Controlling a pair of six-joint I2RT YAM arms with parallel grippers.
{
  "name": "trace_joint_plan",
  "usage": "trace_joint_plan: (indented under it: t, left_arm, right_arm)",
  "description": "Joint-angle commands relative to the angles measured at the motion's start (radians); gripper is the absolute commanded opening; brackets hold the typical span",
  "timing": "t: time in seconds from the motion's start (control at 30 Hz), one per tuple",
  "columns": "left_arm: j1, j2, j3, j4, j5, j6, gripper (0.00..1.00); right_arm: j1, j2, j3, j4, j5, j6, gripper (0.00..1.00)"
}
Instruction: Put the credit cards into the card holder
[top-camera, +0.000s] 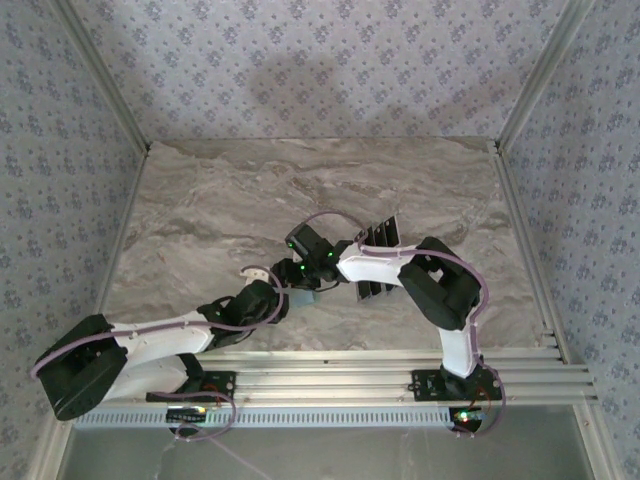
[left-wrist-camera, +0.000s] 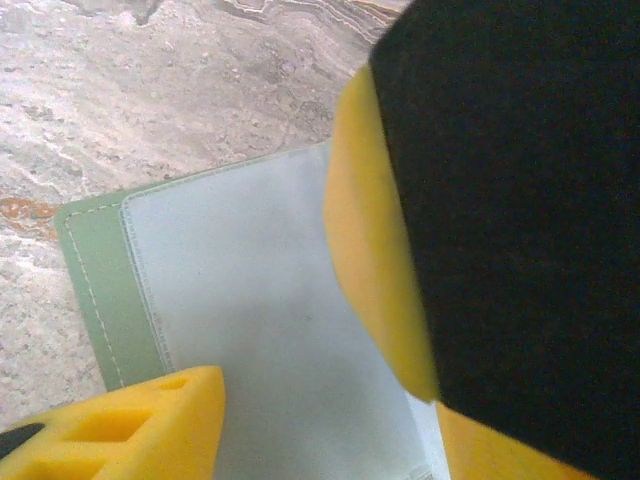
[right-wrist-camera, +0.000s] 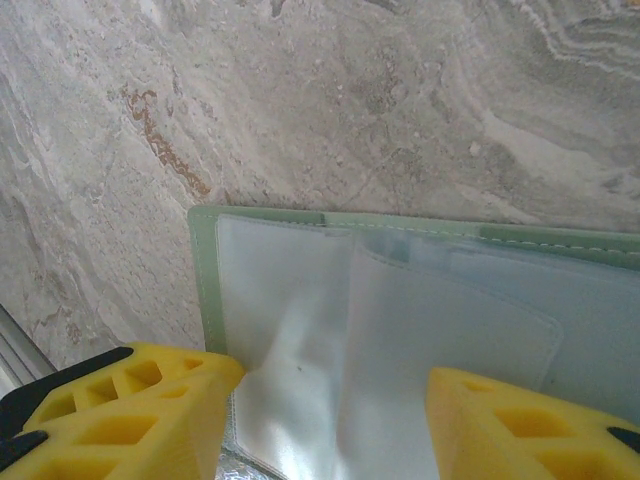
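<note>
The sage-green card holder (right-wrist-camera: 205, 270) lies open on the marble, its clear plastic sleeves (right-wrist-camera: 400, 340) facing up. My right gripper (right-wrist-camera: 330, 410) is open, its yellow fingertips low over the sleeves with a lifted sleeve page between them. My left gripper (left-wrist-camera: 330, 430) hangs over the holder (left-wrist-camera: 95, 290) with its fingers apart and bare sleeve between them. A large black shape (left-wrist-camera: 520, 200) edged in yellow blocks the right of the left wrist view; I cannot tell what it is. In the top view a black slotted rack stands beside the right forearm. Both grippers (top-camera: 290, 285) meet mid-table.
The marble tabletop (top-camera: 250, 190) stretches wide behind and to the left of the arms. Wallpapered walls and metal posts (top-camera: 100, 70) enclose it. Aluminium rails (top-camera: 400, 362) run along the near edge by the arm bases.
</note>
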Motion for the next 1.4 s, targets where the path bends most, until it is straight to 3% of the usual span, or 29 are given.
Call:
trace_joint_plan:
  t: [0.0, 0.4, 0.87, 1.37]
  left_arm:
    - [-0.006, 0.012, -0.001, -0.017, -0.026, -0.021, 0.56]
    - [-0.006, 0.054, -0.011, 0.018, -0.01, -0.027, 0.56]
    - [-0.006, -0.146, -0.034, -0.05, -0.011, -0.005, 0.67]
    - [-0.006, -0.035, -0.007, 0.027, 0.023, 0.021, 0.71]
  right_arm:
    - [-0.016, -0.03, 0.012, -0.005, -0.009, -0.003, 0.57]
    - [-0.053, -0.093, -0.061, -0.003, 0.001, -0.009, 0.57]
    - [-0.005, -0.006, -0.027, 0.004, -0.005, 0.004, 0.57]
    - [0.027, 0.034, 0.043, 0.004, -0.021, 0.017, 0.57]
